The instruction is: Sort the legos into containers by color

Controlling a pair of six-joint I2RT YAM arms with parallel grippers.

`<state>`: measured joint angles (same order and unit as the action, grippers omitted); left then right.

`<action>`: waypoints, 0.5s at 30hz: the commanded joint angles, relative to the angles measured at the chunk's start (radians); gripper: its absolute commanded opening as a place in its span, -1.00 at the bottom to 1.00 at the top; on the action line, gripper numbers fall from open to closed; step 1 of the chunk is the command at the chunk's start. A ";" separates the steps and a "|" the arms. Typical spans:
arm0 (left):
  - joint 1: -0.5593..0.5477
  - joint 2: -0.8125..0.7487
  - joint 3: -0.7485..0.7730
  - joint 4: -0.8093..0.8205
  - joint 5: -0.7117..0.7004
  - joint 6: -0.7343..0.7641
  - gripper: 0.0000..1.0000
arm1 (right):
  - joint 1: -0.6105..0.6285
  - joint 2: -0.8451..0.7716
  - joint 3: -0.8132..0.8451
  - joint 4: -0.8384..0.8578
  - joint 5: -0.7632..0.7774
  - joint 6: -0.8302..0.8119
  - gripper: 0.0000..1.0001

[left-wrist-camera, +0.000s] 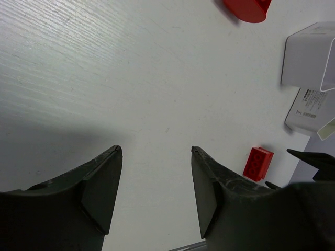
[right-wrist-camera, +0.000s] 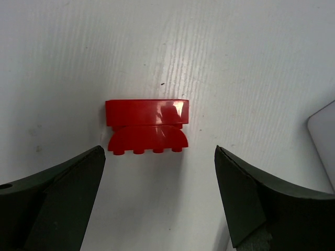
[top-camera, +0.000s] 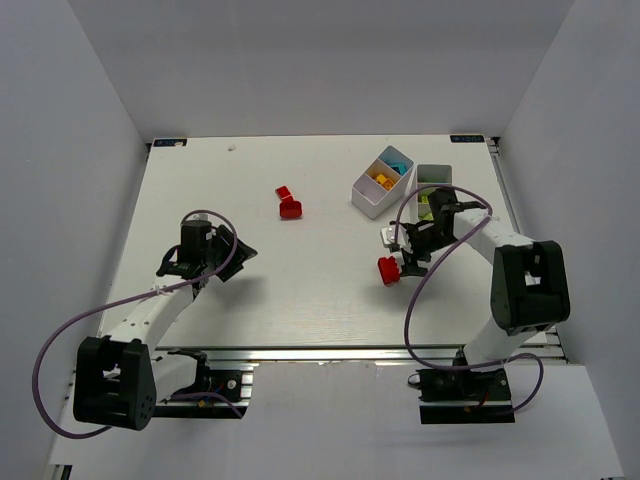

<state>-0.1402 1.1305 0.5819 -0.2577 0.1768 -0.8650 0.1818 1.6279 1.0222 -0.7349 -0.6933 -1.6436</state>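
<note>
A red lego (right-wrist-camera: 146, 128) lies on the white table just beyond my right gripper (right-wrist-camera: 158, 150), which is open with nothing between its fingers. From above, this lego (top-camera: 389, 271) sits at the tips of the right gripper (top-camera: 399, 261). Two more red legos (top-camera: 283, 192) (top-camera: 291, 209) lie near the table's middle back. The two white containers (top-camera: 366, 193) (top-camera: 434, 174) stand at the back right, holding yellow, cyan and green pieces. My left gripper (left-wrist-camera: 156, 150) is open over bare table at the left (top-camera: 240, 252). Its view also catches the red lego (left-wrist-camera: 257, 163).
The white walls of the containers (left-wrist-camera: 309, 55) and a labelled white container end (left-wrist-camera: 309, 112) show at the right of the left wrist view. A container corner (right-wrist-camera: 323, 141) shows at the right edge of the right wrist view. Purple cables loop beside both arms.
</note>
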 commanded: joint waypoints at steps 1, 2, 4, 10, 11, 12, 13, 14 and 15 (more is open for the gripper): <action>0.001 -0.011 -0.007 0.026 0.020 -0.003 0.30 | 0.010 0.024 0.058 -0.023 -0.035 -0.013 0.79; 0.002 -0.011 -0.008 0.028 0.021 -0.005 0.30 | 0.015 0.036 0.056 -0.018 -0.029 -0.010 0.79; 0.001 -0.008 -0.008 0.031 0.026 -0.008 0.30 | 0.030 0.049 0.058 -0.017 -0.015 -0.004 0.79; 0.001 0.002 -0.005 0.029 0.027 -0.003 0.31 | 0.053 0.076 0.055 -0.047 -0.003 0.002 0.79; 0.001 0.003 -0.007 0.031 0.030 -0.003 0.31 | 0.056 0.078 0.053 -0.049 0.000 0.004 0.79; 0.001 0.006 -0.005 0.037 0.032 -0.003 0.31 | 0.059 0.081 0.049 -0.043 0.009 0.007 0.79; 0.001 0.009 -0.008 0.038 0.033 -0.005 0.31 | 0.061 0.082 0.044 -0.034 0.017 0.013 0.79; 0.001 0.012 -0.007 0.041 0.036 -0.005 0.31 | 0.064 0.084 0.035 -0.014 0.024 0.043 0.79; 0.001 0.014 -0.005 0.041 0.036 -0.005 0.31 | 0.065 0.084 0.030 0.021 0.040 0.057 0.79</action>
<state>-0.1402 1.1439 0.5816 -0.2451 0.1970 -0.8696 0.2398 1.7088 1.0512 -0.7467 -0.6712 -1.6215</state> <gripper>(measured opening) 0.655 0.896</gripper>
